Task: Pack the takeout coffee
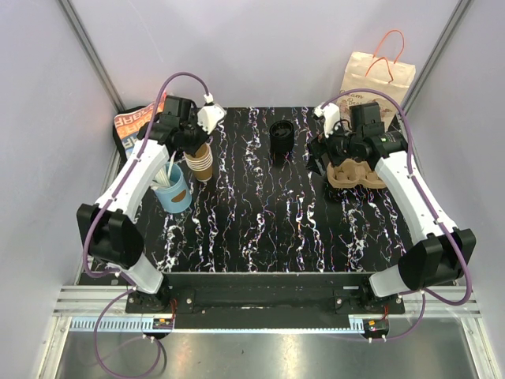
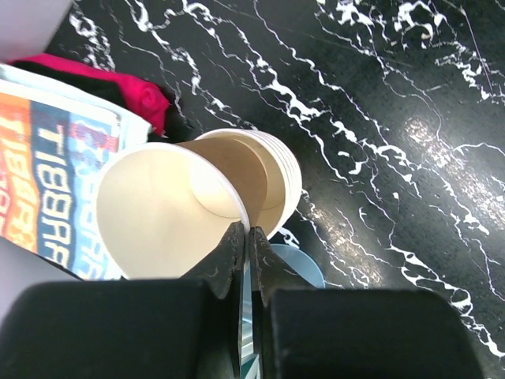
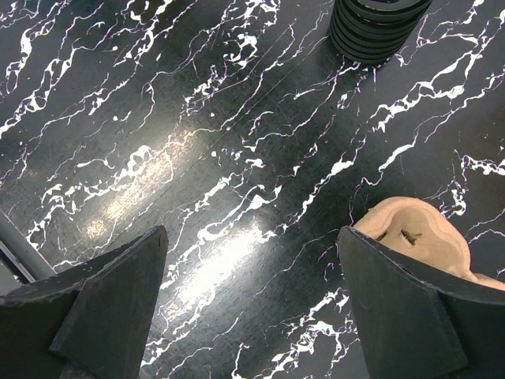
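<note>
Open-topped kraft cup (image 2: 158,205), tilted over the top of the cup stack (image 2: 284,178) at the worktop's (image 1: 260,213) far left. Rim wall clamped between the jaws of the left gripper (image 2: 245,237). Right gripper (image 3: 251,237) well apart, beside the cup tray (image 3: 410,233), jaws spread wide on nothing. Black lid stack (image 3: 379,28) farther ahead.

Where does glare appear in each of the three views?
Top view: a bright strip on the metal rail. Left wrist view: a sheen on the tabletop, right of the paper cups. Right wrist view: two soft patches near the open right claw.
</note>
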Robot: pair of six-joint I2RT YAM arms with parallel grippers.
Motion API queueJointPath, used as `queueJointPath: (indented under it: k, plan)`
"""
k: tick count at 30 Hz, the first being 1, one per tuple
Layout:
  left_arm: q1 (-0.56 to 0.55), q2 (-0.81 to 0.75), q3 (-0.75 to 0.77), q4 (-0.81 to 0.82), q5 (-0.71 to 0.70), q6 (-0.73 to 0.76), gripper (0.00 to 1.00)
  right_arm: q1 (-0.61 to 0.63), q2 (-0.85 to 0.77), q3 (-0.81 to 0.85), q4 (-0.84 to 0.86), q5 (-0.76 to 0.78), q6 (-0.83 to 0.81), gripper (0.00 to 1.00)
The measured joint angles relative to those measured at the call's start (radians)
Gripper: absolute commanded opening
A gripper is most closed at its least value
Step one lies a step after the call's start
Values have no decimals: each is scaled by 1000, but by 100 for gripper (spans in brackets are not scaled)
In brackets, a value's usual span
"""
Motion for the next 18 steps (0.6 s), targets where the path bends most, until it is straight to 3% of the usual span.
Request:
queueJointPath:
  k: [10, 18]
  plan:
    - [-37, -33, 71, 3, -27, 26, 0, 6, 0, 3, 0, 4, 16, 95]
    - [-173, -118, 132, -3, -56, 53, 0, 7, 47, 52, 10, 51, 64, 95]
